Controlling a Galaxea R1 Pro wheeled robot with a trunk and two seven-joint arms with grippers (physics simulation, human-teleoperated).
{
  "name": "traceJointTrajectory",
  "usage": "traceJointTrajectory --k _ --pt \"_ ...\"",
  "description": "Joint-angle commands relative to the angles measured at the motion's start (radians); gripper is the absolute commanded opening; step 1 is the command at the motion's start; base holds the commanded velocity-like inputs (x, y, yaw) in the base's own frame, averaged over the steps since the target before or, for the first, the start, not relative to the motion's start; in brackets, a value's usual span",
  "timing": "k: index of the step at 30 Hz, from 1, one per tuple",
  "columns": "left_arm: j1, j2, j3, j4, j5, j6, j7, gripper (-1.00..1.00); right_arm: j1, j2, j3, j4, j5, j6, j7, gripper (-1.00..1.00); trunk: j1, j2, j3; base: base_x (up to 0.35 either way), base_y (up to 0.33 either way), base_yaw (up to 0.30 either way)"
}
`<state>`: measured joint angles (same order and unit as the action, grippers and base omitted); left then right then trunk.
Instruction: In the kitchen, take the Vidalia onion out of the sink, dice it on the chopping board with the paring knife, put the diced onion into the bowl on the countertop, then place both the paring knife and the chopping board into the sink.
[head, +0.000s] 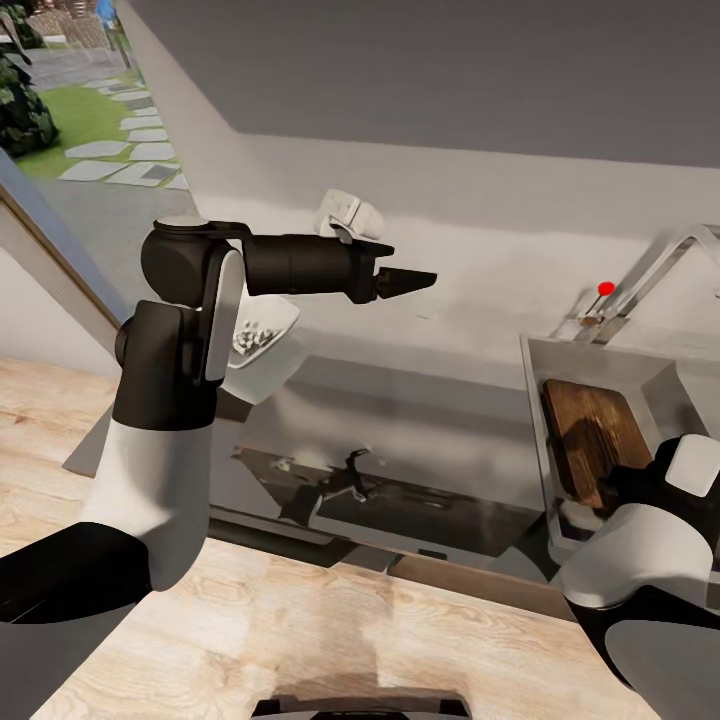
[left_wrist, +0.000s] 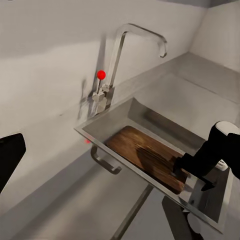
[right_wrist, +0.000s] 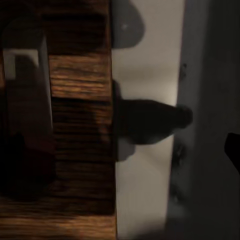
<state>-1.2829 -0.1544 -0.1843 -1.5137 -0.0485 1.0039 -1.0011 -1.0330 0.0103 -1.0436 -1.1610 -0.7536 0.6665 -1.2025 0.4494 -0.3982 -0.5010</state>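
A: What's at the left?

B: The bowl (head: 262, 335) on the bench (head: 440, 400), partly behind the left arm, with small white bits inside. The left tool (head: 410, 281) hangs over the bench, its fingers spread wide open, holding nothing.

A: And rightward?

B: The chopping board (head: 592, 436) lies inside the sink (head: 535, 420), beneath the tap (head: 665, 262) with its red knob (head: 606, 288). The right tool (left_wrist: 186, 163) reaches down at the board's near end; I can't tell how its fingers stand.

A: Any writing?

B: None legible.

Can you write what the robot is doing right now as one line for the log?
chopping board: lying in sink | right arm: down at sink | left gripper: raised above countertop, empty | bowl: on countertop
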Motion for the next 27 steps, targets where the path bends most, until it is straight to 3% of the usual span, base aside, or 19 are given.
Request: traceJointTrajectory --k 1,22,27 --pt "-0.001 -0.001 0.001 0.0 -0.005 0.007 -0.007 1.0 -0.001 0.0 -0.002 -0.002 -0.003 0.008 -0.005 1.0 0.001 -0.002 -0.002 0.0 0.0 0.0" --pt "-0.001 -0.001 0.001 0.0 -0.005 0.007 -0.007 1.0 -0.001 0.0 -0.002 -0.002 -0.004 0.01 -0.005 1.0 0.001 -0.002 0.018 0.0 0.0 0.0" --pt "-0.001 -0.001 0.001 0.0 -0.005 0.007 -0.007 1.0 -0.001 0.0 -0.002 -0.002 -0.004 0.052 -0.004 1.0 0.001 -0.002 0.026 0.0 0.0 0.0"
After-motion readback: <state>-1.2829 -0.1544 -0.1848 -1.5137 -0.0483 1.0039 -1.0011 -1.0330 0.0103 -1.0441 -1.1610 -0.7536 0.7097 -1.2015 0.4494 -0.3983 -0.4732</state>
